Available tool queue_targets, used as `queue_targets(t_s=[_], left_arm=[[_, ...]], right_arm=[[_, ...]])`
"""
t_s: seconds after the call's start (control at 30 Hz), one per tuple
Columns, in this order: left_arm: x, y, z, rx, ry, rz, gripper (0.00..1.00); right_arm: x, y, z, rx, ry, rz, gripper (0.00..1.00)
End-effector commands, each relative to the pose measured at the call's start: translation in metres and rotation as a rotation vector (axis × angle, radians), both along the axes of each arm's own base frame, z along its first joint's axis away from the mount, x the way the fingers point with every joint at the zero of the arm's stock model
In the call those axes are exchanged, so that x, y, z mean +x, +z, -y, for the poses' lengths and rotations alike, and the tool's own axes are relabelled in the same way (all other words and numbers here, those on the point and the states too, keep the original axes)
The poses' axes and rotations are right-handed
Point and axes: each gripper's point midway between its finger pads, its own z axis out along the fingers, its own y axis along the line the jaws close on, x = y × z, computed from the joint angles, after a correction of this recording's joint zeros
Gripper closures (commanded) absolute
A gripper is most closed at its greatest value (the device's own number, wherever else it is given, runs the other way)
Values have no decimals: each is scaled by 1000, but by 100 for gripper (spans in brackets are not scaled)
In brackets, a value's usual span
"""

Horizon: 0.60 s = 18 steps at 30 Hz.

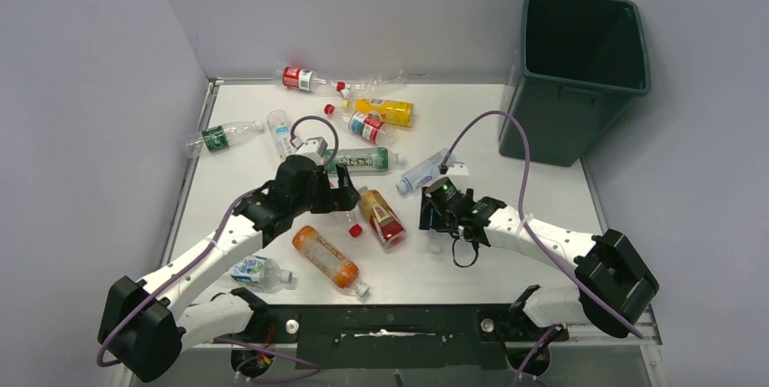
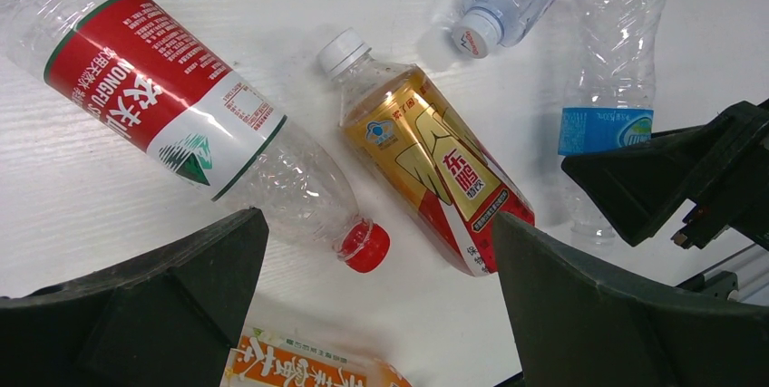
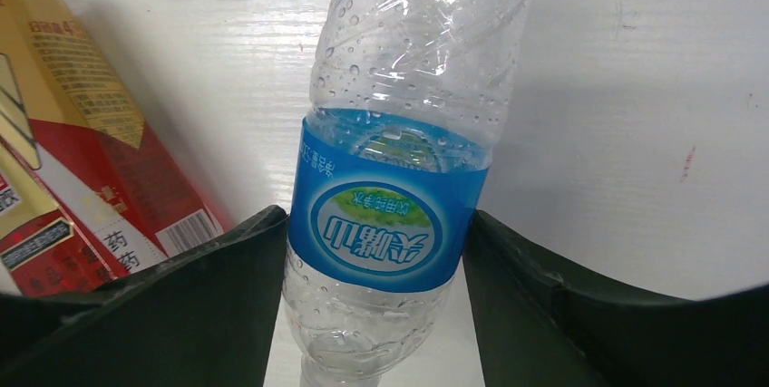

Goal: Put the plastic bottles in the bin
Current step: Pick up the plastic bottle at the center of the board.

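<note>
The tall dark green plastic bin stands at the white worktop's far right corner. The left claw gapes wide and empty over a clear red-capped bottle labelled "NONGFU". The right claw pinches a clear blue-labelled bottle lying on the worktop.

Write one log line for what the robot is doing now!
left gripper open over red-cap bottle | right gripper straddling blue-label bottle on table, grip unclear | bin upright, far right
</note>
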Motion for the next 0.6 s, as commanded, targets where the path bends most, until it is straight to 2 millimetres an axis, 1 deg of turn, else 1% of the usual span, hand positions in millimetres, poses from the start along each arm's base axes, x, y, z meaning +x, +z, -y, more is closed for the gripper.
queue_targets(t_s=[0.0, 0.1, 0.37, 0.57], left_arm=[[12, 27, 12, -58, -6, 79, 2], [11, 28, 14, -59, -8, 82, 2], [7, 27, 12, -66, -4, 85, 2], [6, 30, 11, -67, -2, 95, 2]], right_arm=[[6, 22, -8, 51, 14, 77, 35], [7, 29, -9, 60, 21, 94, 35], [8, 43, -10, 70, 27, 115, 37], [6, 46, -14, 81, 37, 122, 37]])
